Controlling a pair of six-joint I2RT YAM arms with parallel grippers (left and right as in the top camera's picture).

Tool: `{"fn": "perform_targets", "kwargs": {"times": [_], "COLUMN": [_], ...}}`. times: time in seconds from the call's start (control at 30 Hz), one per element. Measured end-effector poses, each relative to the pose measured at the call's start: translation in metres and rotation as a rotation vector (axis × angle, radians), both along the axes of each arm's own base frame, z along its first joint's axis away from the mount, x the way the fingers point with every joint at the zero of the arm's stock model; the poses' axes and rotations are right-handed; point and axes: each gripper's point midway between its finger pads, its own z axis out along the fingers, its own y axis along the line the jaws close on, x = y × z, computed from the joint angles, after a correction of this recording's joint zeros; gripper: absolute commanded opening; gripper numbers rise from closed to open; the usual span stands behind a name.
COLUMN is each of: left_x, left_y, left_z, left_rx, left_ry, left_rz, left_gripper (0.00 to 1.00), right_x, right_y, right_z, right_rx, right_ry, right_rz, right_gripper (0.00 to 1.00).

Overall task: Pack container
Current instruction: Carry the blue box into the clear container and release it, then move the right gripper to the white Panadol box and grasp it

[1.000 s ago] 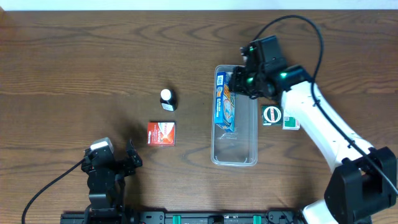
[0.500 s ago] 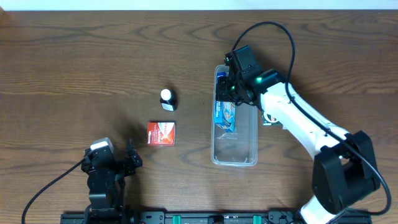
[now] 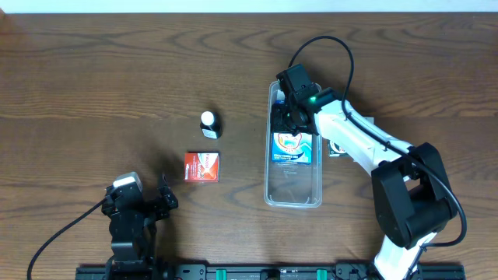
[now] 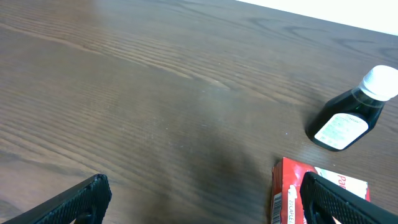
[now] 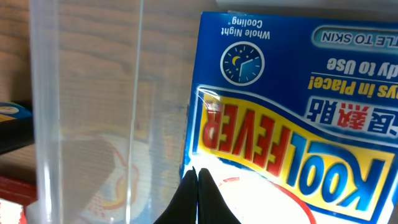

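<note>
The container (image 3: pixel 294 202) is a long clear tub right of the table's middle. A blue Kool Fever pack (image 3: pixel 293 146) lies flat inside its far half. My right gripper (image 3: pixel 291 110) is over the tub's far end. In the right wrist view its fingertips (image 5: pixel 198 173) are shut together, with nothing between them, just above the pack (image 5: pixel 298 124), with the tub's clear wall (image 5: pixel 87 93) to the left. My left gripper (image 3: pixel 161 199) is open and empty near the front left edge; the left wrist view shows its fingers (image 4: pixel 205 202) spread wide.
A red box (image 3: pixel 202 166) and a small black bottle with a white cap (image 3: pixel 209 124) lie left of the tub. They also show in the left wrist view, box (image 4: pixel 317 193) and bottle (image 4: pixel 345 121). A small green item (image 3: pixel 336 148) peeks from under the right arm.
My right gripper has come down over the tub's far end. The blue pack has gone from tilted against the tub's left wall to lying flat inside. The left arm has not moved.
</note>
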Motion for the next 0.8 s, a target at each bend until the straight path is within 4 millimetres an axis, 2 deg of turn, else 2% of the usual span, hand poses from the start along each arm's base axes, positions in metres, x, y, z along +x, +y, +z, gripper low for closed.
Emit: {"fn": "perform_targets", "kwargs": {"times": [0.13, 0.17, 0.23, 0.27, 0.33, 0.37, 0.43, 0.53, 0.6, 0.63, 0.7, 0.8], "left_x": [0.0, 0.0, 0.0, 0.0, 0.0, 0.0, 0.0, 0.0, 0.0, 0.0, 0.0, 0.0], "left_y": [0.0, 0.0, 0.0, 0.0, 0.0, 0.0, 0.0, 0.0, 0.0, 0.0, 0.0, 0.0], "left_z": [0.0, 0.0, 0.0, 0.0, 0.0, 0.0, 0.0, 0.0, 0.0, 0.0, 0.0, 0.0], "left_rx": [0.0, 0.0, 0.0, 0.0, 0.0, 0.0, 0.0, 0.0, 0.0, 0.0, 0.0, 0.0], "left_ry": [0.0, 0.0, 0.0, 0.0, 0.0, 0.0, 0.0, 0.0, 0.0, 0.0, 0.0, 0.0], "left_rz": [0.0, 0.0, 0.0, 0.0, 0.0, 0.0, 0.0, 0.0, 0.0, 0.0, 0.0, 0.0], "left_gripper": [0.98, 0.98, 0.98, 0.98, 0.98, 0.98, 0.98, 0.98, 0.98, 0.98, 0.98, 0.98], "right_x": [0.002, 0.002, 0.002, 0.001, -0.004, -0.006, -0.01, -0.016, -0.021, -0.024, -0.027, -0.028], "right_y": [0.0, 0.0, -0.002, -0.005, -0.019, -0.028, -0.066, -0.126, -0.172, -0.187, -0.208, -0.222], "right_z": [0.011, 0.02, 0.044, 0.055, 0.093, 0.11, 0.148, 0.175, 0.179, 0.176, 0.164, 0.139], "right_rx": [0.0, 0.004, 0.022, 0.029, 0.047, 0.055, 0.052, 0.011, -0.034, -0.05, -0.079, -0.109], "right_ry": [-0.035, -0.053, -0.098, -0.117, -0.172, -0.199, -0.264, -0.301, -0.288, -0.269, -0.222, -0.152], "right_rz": [0.029, 0.033, 0.04, 0.04, 0.028, 0.016, -0.058, -0.19, -0.294, -0.326, -0.358, -0.362], "right_gripper": [0.01, 0.01, 0.1, 0.22, 0.51, 0.6, 0.84, 0.92, 0.99, 0.99, 0.99, 0.99]}}
